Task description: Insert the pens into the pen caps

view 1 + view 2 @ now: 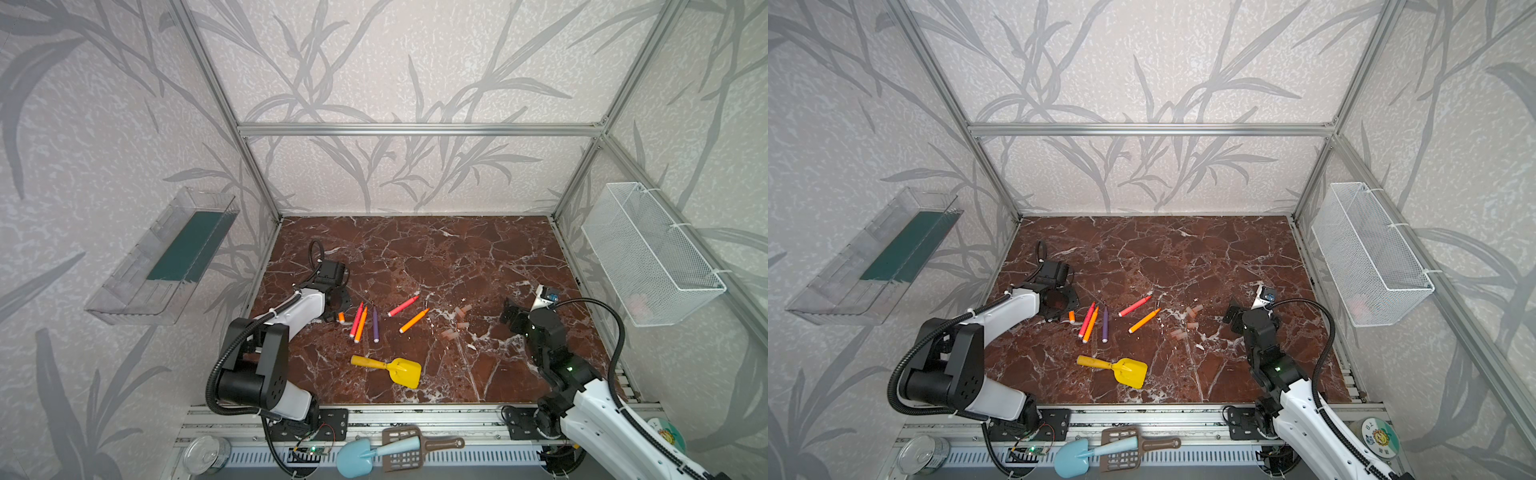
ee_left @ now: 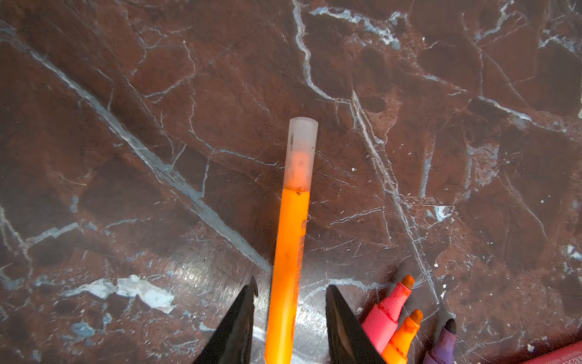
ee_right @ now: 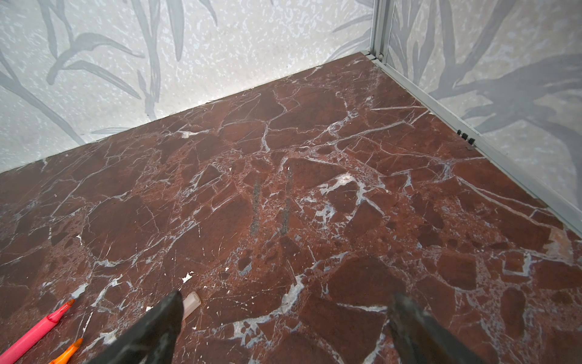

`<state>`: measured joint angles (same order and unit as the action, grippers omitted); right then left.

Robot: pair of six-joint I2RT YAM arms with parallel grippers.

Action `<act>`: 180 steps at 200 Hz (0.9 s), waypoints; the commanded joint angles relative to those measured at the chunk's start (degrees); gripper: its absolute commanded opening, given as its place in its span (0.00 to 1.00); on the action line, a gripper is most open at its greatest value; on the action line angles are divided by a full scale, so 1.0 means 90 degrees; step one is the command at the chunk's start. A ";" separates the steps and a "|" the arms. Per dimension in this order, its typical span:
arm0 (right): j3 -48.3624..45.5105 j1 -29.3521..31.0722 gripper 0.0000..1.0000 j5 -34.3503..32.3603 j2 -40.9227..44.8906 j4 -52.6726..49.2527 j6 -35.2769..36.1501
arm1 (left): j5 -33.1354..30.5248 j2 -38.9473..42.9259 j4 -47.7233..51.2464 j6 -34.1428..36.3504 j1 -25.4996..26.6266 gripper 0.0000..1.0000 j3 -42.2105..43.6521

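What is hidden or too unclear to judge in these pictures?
Capped orange pen: uncapped end cut off by the left wrist view's edge; left arm covers most of it in both top views.
Pen caps: pale, blurred in both top views; count uncertain.
Pinkish item in wire basket: too small, behind mesh.

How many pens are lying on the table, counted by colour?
Orange pens: 3
Red-pink pens: 2
Purple pen: 1
Total: 6
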<state>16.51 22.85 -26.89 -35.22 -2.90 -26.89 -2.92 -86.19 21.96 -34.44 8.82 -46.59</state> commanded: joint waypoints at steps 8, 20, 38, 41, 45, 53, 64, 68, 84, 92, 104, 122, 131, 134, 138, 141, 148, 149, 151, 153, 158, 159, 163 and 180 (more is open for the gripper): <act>-0.0038 -0.0029 0.99 0.0005 -0.0008 0.0111 0.0073 | 0.0067 0.0390 0.0240 0.0089 -0.0024 0.40 0.0009; -0.0038 -0.0029 0.99 0.0010 -0.0003 0.0117 0.0078 | 0.0299 0.0602 0.0256 0.0165 -0.0009 0.40 0.0043; -0.0037 -0.0031 0.99 0.0005 -0.0012 0.0122 0.0078 | 0.0573 0.1040 0.0247 0.0225 0.0172 0.40 0.0182; -0.0032 -0.0029 0.99 0.0002 -0.0019 0.0126 0.0076 | 0.0578 0.1110 0.0247 0.0223 0.0239 0.40 0.0215; -0.0028 -0.0029 0.99 0.0009 -0.0025 0.0125 0.0077 | 0.0570 0.1214 0.0247 0.0221 0.0327 0.40 0.0265; -0.0028 -0.0029 0.99 0.0001 -0.0023 0.0119 0.0075 | 0.0499 0.1384 0.0253 0.0192 0.0549 0.40 0.0366; -0.0019 -0.0029 0.99 -0.0005 -0.0043 0.0126 0.0066 | 0.0333 0.1561 0.0294 0.0095 0.0897 0.41 0.0488; -0.0018 -0.0034 0.99 -0.0002 -0.0045 0.0121 0.0074 | 0.0294 0.1609 0.0300 0.0047 0.1027 0.41 0.0544; -0.0013 -0.0029 0.99 0.0015 -0.0060 0.0124 0.0085 | 0.0303 0.1766 0.0178 -0.0170 0.1447 0.41 0.0803; -0.0015 -0.0032 0.99 0.0012 -0.0066 0.0124 0.0076 | 0.0326 0.1836 0.0048 -0.0269 0.1640 0.41 0.0943; -0.0018 -0.0034 0.99 0.0016 -0.0055 0.0111 0.0080 | 0.0372 0.1881 -0.0087 -0.0383 0.1919 0.41 0.1093; -0.0017 -0.0029 0.99 0.0020 -0.0033 0.0114 0.0088 | 0.0345 0.1882 -0.0142 -0.0468 0.2280 0.41 0.1199; -0.0018 -0.0029 0.99 0.0028 -0.0030 0.0115 0.0083 | 0.0325 0.1872 -0.0140 -0.0497 0.2423 0.41 0.1230; -0.0018 -0.0029 0.99 0.0029 -0.0028 0.0115 0.0081 | 0.0317 0.1862 -0.0154 -0.0500 0.2458 0.41 0.1244; -0.0020 -0.0029 0.99 0.0027 -0.0024 0.0115 0.0080 | 0.0310 0.1850 -0.0170 -0.0507 0.2512 0.41 0.1262; -0.0019 -0.0029 0.99 0.0024 -0.0031 0.0106 0.0087 | 0.0305 0.1845 -0.0166 -0.0509 0.2545 0.41 0.1275; -0.0018 -0.0034 0.99 0.0027 -0.0025 0.0100 0.0088 | 0.0295 0.1819 -0.0186 -0.0510 0.2603 0.42 0.1293; -0.0018 -0.0032 0.99 0.0028 -0.0028 0.0098 0.0088 | 0.0295 0.1811 -0.0185 -0.0510 0.2613 0.42 0.1301; -0.0018 -0.0030 0.99 0.0022 -0.0026 0.0100 0.0083 | 0.0300 0.1805 -0.0191 -0.0510 0.2628 0.42 0.1307; -0.0023 -0.0029 0.99 0.0027 -0.0030 0.0105 0.0087 | 0.0303 0.1797 -0.0193 -0.0510 0.2637 0.42 0.1314; -0.0019 -0.0031 0.99 0.0035 -0.0024 0.0106 0.0088 | 0.0305 0.1768 -0.0212 -0.0510 0.2667 0.42 0.1327; -0.0019 -0.0030 0.99 0.0037 -0.0028 0.0111 0.0088 | 0.0305 0.1761 -0.0222 -0.0510 0.2670 0.43 0.1333; -0.0023 -0.0029 0.99 0.0037 -0.0026 0.0105 0.0087 | 0.0305 0.1742 -0.0232 -0.0501 0.2690 0.43 0.1338; -0.0019 -0.0029 1.00 0.0038 -0.0026 0.0104 0.0088 | 0.0294 0.1606 -0.0258 -0.0471 0.2749 0.43 0.1325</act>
<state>16.51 22.85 -26.48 -35.81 -2.85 -26.70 0.69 -70.30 20.25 -37.63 32.93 -35.16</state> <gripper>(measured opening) 0.995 0.431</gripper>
